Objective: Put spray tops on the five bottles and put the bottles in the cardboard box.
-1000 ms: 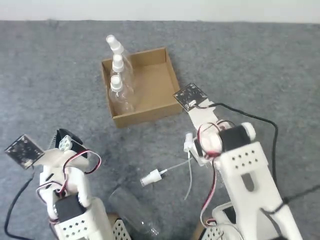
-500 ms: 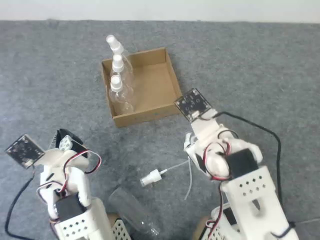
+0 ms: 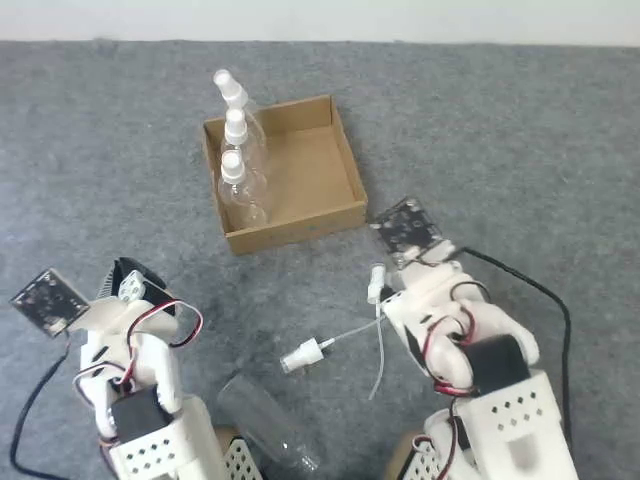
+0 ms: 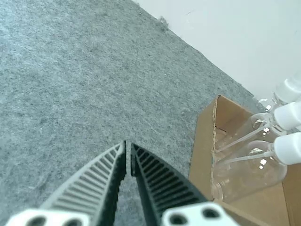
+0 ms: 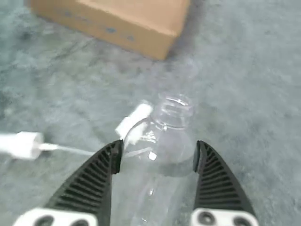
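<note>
**A:** Which parts are hidden or cut off?

**B:** In the high view the right arm covers the clear uncapped plastic bottle (image 5: pixel 171 117) that it holds. In the right wrist view, the lower body of this bottle is cut off. A second clear open bottle (image 3: pixel 265 420) lies at the near edge, partly behind the left arm's base.

**A:** Where is the held bottle relative to the gripper?

**B:** It is between the jaws of the right gripper (image 5: pixel 158 147), which clamp its shoulders. Its open neck points toward the brown cardboard box (image 3: pixel 290 232). 3 clear bottles with white spray tops (image 3: pixel 243 195) stand along the box's left wall. A small white spray top (image 3: pixel 376 283) lies just beside this gripper, and a white spray top with thin tube (image 3: pixel 303 354) lies further left. The left gripper (image 4: pixel 128 148) is clenched on nothing.
</note>
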